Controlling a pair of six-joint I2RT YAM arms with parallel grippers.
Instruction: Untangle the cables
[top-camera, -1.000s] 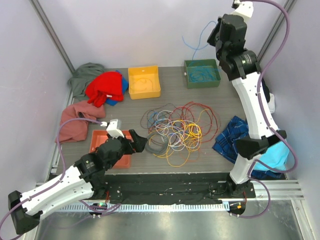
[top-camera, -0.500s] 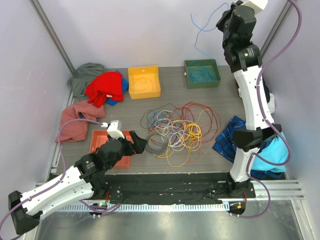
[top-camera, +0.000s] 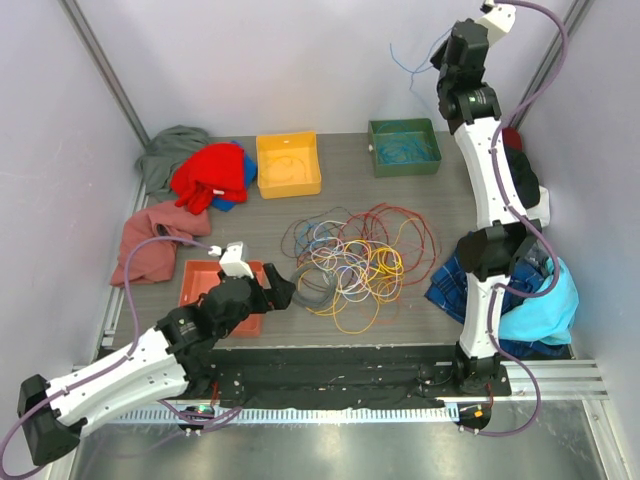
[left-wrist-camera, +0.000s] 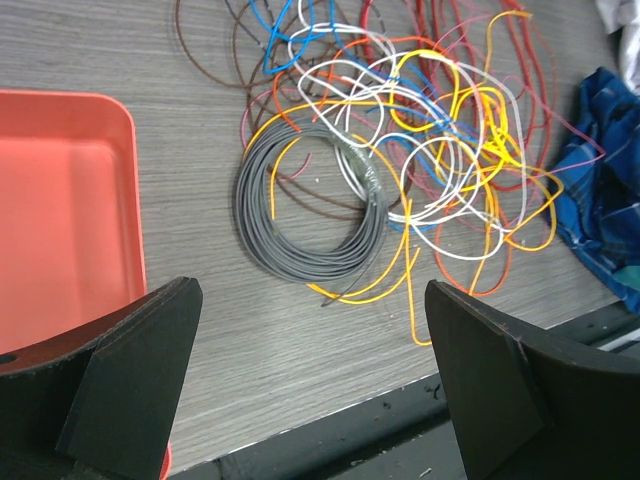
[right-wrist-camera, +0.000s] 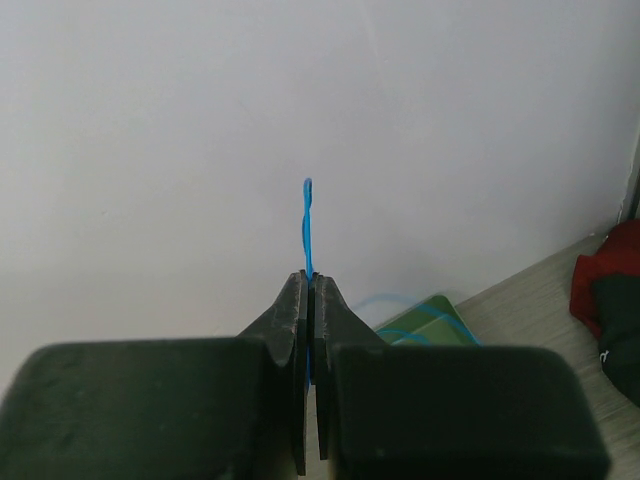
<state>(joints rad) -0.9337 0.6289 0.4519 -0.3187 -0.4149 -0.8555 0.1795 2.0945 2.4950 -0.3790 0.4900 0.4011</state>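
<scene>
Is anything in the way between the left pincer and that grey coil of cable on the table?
Nothing visible. The left pincer is open over bare table, just short of the grey coil. The orange tray sits off to its side, not between them.

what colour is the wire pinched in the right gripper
The wire is blue, clearest in the right wrist view.

On my left wrist feed the pile (left-wrist-camera: 400, 150) runs off the top edge, so I can't follow its far strands. Left of the pile, the orange tray (left-wrist-camera: 60, 200) is cut by the frame and partly covered by the left gripper (left-wrist-camera: 310, 300). Right of it, the blue cloth (left-wrist-camera: 610, 200) is clipped. Beyond the pile, the green bin (right-wrist-camera: 425, 318) sits in plain view from above, clear of the right gripper (right-wrist-camera: 310, 290), which covers the pinched part of the blue cable (right-wrist-camera: 308, 220).
</scene>
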